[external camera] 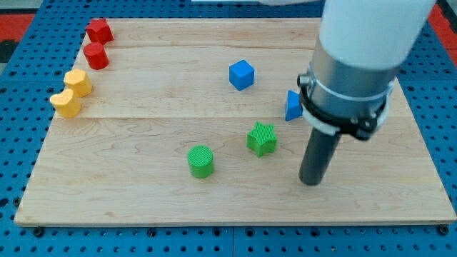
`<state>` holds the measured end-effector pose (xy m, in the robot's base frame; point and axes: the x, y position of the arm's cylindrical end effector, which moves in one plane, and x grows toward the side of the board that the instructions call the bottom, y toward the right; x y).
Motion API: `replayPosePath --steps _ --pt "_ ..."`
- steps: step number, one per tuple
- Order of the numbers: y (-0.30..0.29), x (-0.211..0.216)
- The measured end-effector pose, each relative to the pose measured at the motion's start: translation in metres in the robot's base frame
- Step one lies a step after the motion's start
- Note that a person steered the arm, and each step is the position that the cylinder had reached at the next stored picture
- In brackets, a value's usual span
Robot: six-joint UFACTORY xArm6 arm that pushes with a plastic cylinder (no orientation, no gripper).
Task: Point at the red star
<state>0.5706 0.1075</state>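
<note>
The red star [99,31] lies at the view's top left corner of the wooden board [143,193]. A red cylinder [96,55] sits just below it. My tip [311,181] rests on the board at the view's lower right, far from the red star. The tip is right of the green star [262,138] and below the blue triangle block [293,106], which the arm partly hides.
A yellow hexagon block [78,83] and a yellow heart-like block [66,103] sit at the left edge. A blue cube [241,74] is at top centre. A green cylinder [201,161] is at bottom centre. Blue pegboard surrounds the board.
</note>
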Motion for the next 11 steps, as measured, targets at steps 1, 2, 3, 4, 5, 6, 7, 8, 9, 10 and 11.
replayPosePath --steps 1,2,3,4,5,6,7,8,9,10,11 --pt "-0.054 0.039" --pt "-0.097 0.048" --pt "-0.194 0.034" --pt "-0.253 -0.014" --pt "-0.246 -0.098" --pt "-0.232 -0.188" --pt "-0.232 -0.273" --pt "-0.243 -0.354" --pt "-0.284 -0.378" --pt "-0.364 -0.379" --pt "-0.412 -0.376"
